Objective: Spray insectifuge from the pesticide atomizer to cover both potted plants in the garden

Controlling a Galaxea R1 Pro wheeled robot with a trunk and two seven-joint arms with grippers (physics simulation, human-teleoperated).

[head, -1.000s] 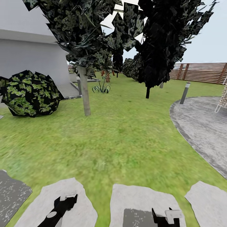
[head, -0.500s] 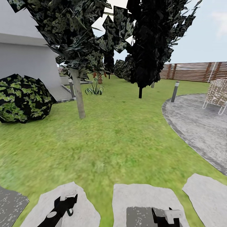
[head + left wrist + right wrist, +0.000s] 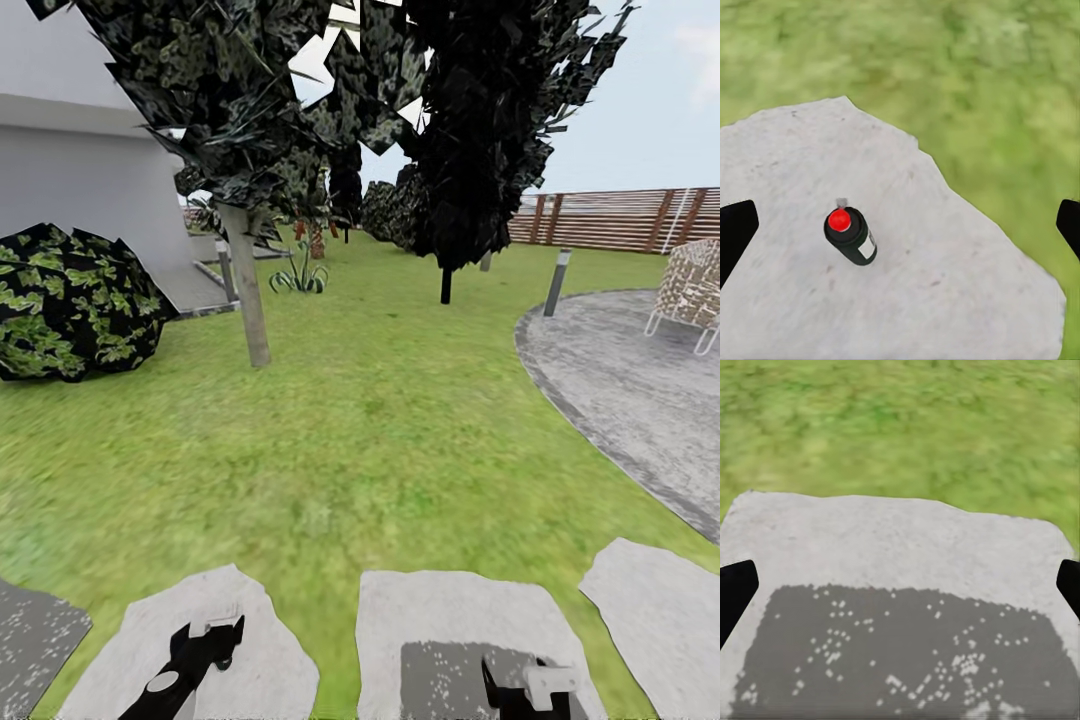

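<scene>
Both grippers hang with fingers spread over the grey stepping slabs, holding nothing.

Left gripper (image 3: 900, 225) has its two dark fingertips at opposite edges of the left wrist view, wide apart, with the pesticide atomizer (image 3: 850, 237) standing on the pale slab (image 3: 907, 285) between them, untouched; the bottle is dark-bodied with a red cap and a small white label. On the head view the left gripper (image 3: 215, 640) hangs above the nearer left slab (image 3: 250, 680). Right gripper (image 3: 900, 585) is likewise spread, over a slab (image 3: 900, 547) carrying a speckled dark patch; the head view shows it (image 3: 525, 690) at the lower edge. Beyond lie the lawn (image 3: 380, 430), one potted plant (image 3: 298, 278) far off near a thin tree trunk (image 3: 250, 290), a round bush (image 3: 70, 300), curved paving (image 3: 620, 380), a bollard lamp (image 3: 556, 282), the slat fence (image 3: 620, 218) and a wicker chair (image 3: 692, 285).
</scene>
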